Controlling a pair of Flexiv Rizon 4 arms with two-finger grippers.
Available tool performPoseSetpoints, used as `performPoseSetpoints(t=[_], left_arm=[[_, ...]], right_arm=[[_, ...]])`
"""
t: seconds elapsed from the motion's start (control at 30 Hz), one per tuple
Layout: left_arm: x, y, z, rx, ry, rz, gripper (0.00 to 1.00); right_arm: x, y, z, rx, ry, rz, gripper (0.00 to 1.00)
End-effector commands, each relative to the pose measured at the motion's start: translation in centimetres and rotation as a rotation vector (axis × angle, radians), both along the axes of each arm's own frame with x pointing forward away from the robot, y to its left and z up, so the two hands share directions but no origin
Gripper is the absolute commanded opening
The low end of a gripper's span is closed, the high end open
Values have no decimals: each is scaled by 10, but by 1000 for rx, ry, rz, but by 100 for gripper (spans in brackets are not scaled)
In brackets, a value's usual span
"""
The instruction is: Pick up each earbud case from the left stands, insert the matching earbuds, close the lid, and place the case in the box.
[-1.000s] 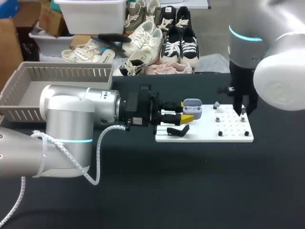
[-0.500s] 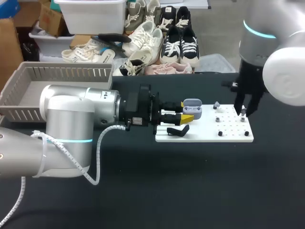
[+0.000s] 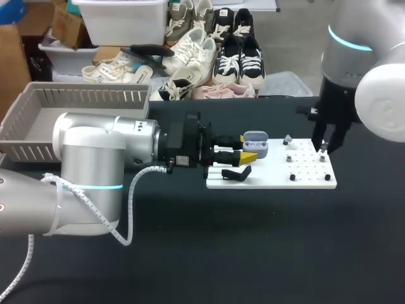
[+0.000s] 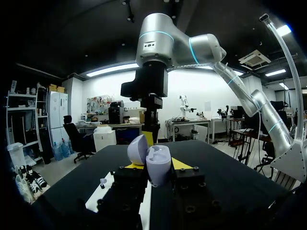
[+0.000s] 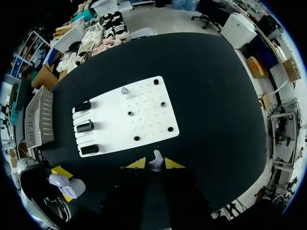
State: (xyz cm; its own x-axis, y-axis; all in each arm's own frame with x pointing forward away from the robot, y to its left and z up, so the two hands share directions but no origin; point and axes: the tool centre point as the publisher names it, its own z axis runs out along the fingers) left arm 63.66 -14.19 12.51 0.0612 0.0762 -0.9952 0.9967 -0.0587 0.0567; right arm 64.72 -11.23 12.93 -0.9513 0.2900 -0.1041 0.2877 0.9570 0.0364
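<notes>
Holding the open case (image 3: 256, 140) clamped between its two fingers, the left gripper (image 3: 247, 149) sits at the left end of the board (image 3: 269, 181), fingers pointing across toward the right arm. In the left wrist view the case stands upright between the yellow tips, lid hinged back and mouth facing up, so it can be entered from above.

The right gripper (image 5: 155, 164) hangs fingers-down over the board's right end, pinched on a small pale earbud (image 5: 156, 159). The earbud is too small to show which way its stem points, though it looks roughly in line with the fingers.

From the right gripper the case lies to the robot's left, across the length of the board and at about the same depth on the table. Seen from the left wrist, the right gripper is straight ahead of the case and above it.

The next move likely calls for a sideways carry leftward over the board, then a short drop into the mouth. The box (image 3: 76, 96) stands well apart to the left, nearer the left arm
</notes>
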Motion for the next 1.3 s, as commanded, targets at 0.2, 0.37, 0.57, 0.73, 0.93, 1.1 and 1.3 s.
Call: performPoseSetpoints(t=[0.2,0.37,0.57,0.73,0.93,1.1,1.3], left_arm=[[-2,0,0,-1,-2,6,0],[-2,0,0,-1,-2,6,0],[-2,0,0,-1,-2,6,0],[-2,0,0,-1,-2,6,0],[-2,0,0,-1,-2,6,0],[-2,0,0,-1,-2,6,0],[-2,0,0,-1,-2,6,0]], right_arm=[[-24,20,65,-71,-60,-81,0],[-38,43,91,-100,-41,-103,0],[-49,73,107,-64,0,-98,0],[-46,98,97,-51,26,-66,0],[-39,118,85,-54,47,-17,0],[-38,120,84,-50,42,-9,0],[-38,120,84,-50,42,-9,0]])
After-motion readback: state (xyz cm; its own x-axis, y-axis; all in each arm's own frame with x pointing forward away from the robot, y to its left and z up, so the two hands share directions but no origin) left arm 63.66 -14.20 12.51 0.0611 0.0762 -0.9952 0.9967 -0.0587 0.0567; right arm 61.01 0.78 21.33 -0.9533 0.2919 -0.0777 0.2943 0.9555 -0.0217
